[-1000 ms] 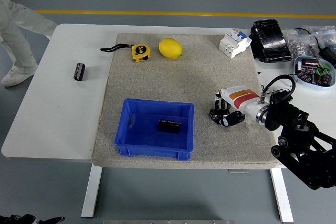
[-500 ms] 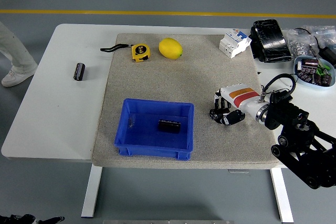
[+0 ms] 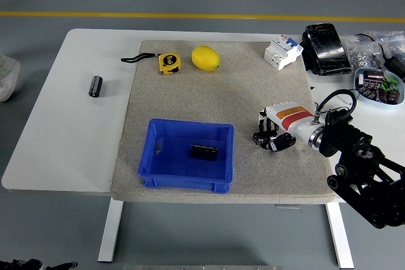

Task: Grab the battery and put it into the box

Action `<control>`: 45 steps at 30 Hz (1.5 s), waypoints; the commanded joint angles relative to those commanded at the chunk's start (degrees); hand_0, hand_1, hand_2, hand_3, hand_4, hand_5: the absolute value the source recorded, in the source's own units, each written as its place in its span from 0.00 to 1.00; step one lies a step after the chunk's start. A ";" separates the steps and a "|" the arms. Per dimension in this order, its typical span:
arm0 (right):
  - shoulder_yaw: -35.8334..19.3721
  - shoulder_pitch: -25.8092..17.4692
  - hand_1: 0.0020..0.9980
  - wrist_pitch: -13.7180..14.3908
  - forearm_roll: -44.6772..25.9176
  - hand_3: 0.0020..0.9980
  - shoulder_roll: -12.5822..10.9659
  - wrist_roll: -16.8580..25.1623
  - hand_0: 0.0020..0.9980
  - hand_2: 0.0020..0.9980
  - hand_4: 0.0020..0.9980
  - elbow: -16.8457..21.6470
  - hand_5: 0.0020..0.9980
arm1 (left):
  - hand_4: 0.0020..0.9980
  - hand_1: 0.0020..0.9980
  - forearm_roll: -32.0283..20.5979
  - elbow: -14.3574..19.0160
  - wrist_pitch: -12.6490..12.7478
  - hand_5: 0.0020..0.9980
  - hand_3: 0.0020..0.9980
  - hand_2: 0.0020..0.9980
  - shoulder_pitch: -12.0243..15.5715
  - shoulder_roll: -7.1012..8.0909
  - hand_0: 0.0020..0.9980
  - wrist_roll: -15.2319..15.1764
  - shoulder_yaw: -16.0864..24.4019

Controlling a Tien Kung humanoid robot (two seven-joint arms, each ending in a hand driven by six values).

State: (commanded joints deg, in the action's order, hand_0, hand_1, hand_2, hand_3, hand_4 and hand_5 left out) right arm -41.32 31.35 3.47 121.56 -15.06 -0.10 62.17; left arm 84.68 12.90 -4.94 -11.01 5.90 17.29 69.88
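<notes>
On the white table (image 3: 76,150) we find our battery (image 3: 95,86) lying on bare tabletop left of the mat, its long axis running near-to-far, far to the left of our empty, loosely curled right hand (image 3: 271,139), beyond the blue box (image 3: 186,183).

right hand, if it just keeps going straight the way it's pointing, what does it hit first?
The right hand points left across the mat, fingers curled and holding nothing. Straight on, the first thing in line is probably the right wall of the blue box; bare mat lies between. Height is unclear, so it might pass over the rim.
</notes>
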 joint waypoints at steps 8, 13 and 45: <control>-1.38 0.17 0.35 -0.04 0.30 0.42 -0.47 0.05 0.25 0.39 0.92 0.53 0.00 | 0.77 0.81 0.32 0.04 -0.12 0.67 0.70 0.83 0.19 0.02 0.79 0.11 0.18; -2.51 0.43 0.35 -0.05 0.56 0.42 -0.70 0.07 0.25 0.39 0.92 0.84 0.00 | 0.77 0.81 0.31 0.04 -0.16 0.67 0.70 0.83 0.19 0.07 0.79 0.11 0.10; -1.72 0.83 0.34 -0.26 1.20 0.42 0.16 0.02 0.23 0.38 0.92 -0.37 0.00 | 0.77 0.81 -0.70 -0.01 0.02 0.67 0.70 0.83 -0.16 0.13 0.79 -0.03 -0.48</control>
State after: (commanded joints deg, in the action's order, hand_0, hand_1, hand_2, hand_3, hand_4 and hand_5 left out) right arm -43.04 32.19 3.21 122.76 -14.89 -0.08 61.81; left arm 83.98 12.90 -4.92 -11.17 6.03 17.26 69.40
